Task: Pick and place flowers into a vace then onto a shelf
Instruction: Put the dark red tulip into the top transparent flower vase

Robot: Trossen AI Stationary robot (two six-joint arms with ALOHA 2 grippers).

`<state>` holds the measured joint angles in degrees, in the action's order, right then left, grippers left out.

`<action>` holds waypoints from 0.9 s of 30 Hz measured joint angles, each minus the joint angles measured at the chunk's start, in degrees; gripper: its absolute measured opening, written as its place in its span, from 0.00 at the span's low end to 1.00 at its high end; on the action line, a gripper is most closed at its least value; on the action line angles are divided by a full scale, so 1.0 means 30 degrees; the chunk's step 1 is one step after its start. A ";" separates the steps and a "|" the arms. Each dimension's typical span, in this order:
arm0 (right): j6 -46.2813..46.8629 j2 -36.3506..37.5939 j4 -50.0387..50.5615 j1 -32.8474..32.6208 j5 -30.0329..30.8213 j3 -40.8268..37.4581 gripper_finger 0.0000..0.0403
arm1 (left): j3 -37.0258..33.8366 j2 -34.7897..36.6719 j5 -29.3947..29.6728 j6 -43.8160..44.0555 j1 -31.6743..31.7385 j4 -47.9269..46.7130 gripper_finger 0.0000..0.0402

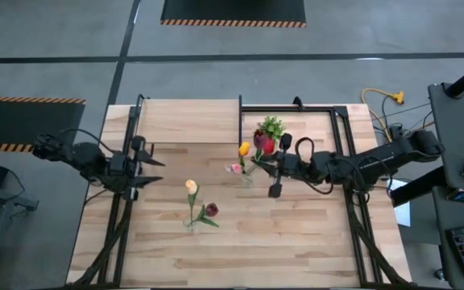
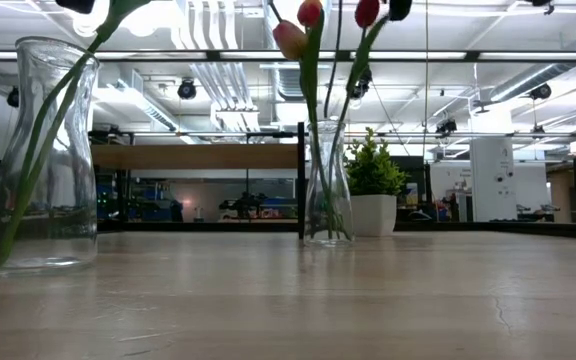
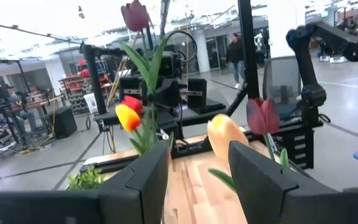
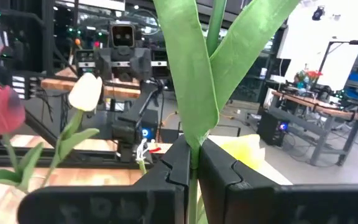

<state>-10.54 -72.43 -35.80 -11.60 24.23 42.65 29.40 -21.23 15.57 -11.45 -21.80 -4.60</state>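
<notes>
your right gripper [image 4: 194, 163] pinches a smooth green tulip stem [image 4: 194, 186] over the clear, narrow-necked glass vase [image 2: 327, 185] right of centre, seemingly lowering nothing yet, while your left gripper [image 1: 153, 171] waits partly open, empty.

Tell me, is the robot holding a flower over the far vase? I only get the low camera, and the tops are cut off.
Observer: Yes. The right wrist view shows the right arm's fingers shut on a green tulip stem.
Operator: What colours are in the near vase?
Observer: The high view shows a cream tulip and a dark red tulip in the near vase.
Operator: Where's the other arm?
Observer: The left arm's fingers are open and empty, at the table's left side near the shelf.
</notes>
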 joint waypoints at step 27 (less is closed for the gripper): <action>0.0523 -0.3679 -0.1012 0.0100 0.1934 -0.0994 0.03 | -0.1944 -0.0015 0.0007 0.2080 0.0000 0.0045 0.38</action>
<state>-8.97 -83.47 -38.84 -11.30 30.03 39.67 23.57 -21.28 15.59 -5.21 -21.80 -4.47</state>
